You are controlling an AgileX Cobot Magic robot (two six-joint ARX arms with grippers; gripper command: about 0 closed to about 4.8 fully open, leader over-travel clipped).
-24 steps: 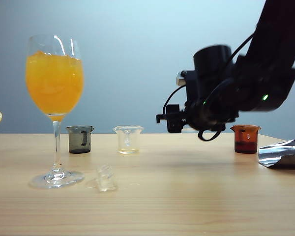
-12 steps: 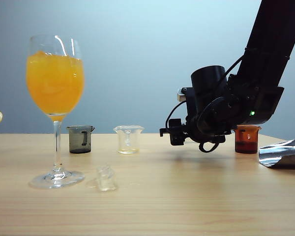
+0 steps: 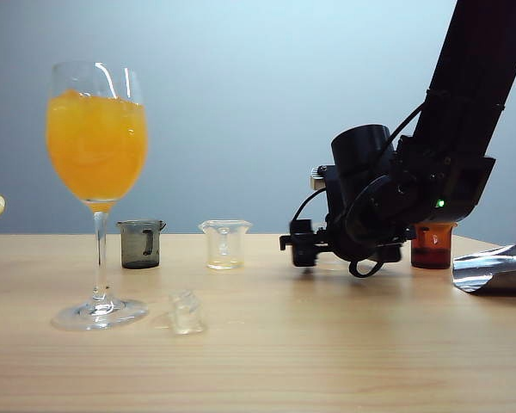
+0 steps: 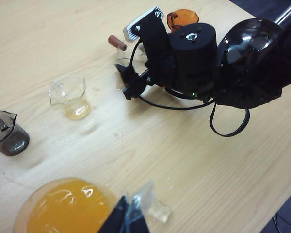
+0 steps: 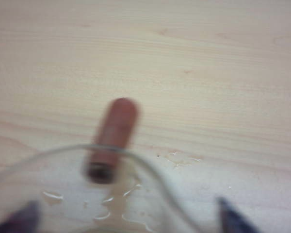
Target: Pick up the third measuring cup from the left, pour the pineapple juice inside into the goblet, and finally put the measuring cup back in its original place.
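Observation:
The third measuring cup point(image 4: 127, 52), clear with a reddish-brown stub point(image 5: 111, 141) at its rim, sits low at the tabletop between the spread fingers of my right gripper point(image 4: 133, 56). In the right wrist view the gripper point(image 5: 126, 221) is open, with a finger point(image 5: 233, 218) clear of the cup wall. Only droplets show inside; no pineapple juice can be made out. In the exterior view the right gripper point(image 3: 303, 245) hides the cup. The goblet point(image 3: 96, 146) stands at the left, full of orange drink. My left gripper point(image 4: 128, 218) hovers beside the goblet's rim point(image 4: 63, 208), tips together.
A smoky grey cup point(image 3: 140, 243) and a clear cup point(image 3: 224, 244) with pale yellow liquid stand right of the goblet. An orange-brown cup point(image 3: 432, 245) sits behind the right arm. A metal scoop lies at the right edge. A small clear piece point(image 3: 187, 311) lies near the goblet's foot.
The right arm has sunk from above the table down to the tabletop and shifted slightly right. The goblet and the other cups have not moved.

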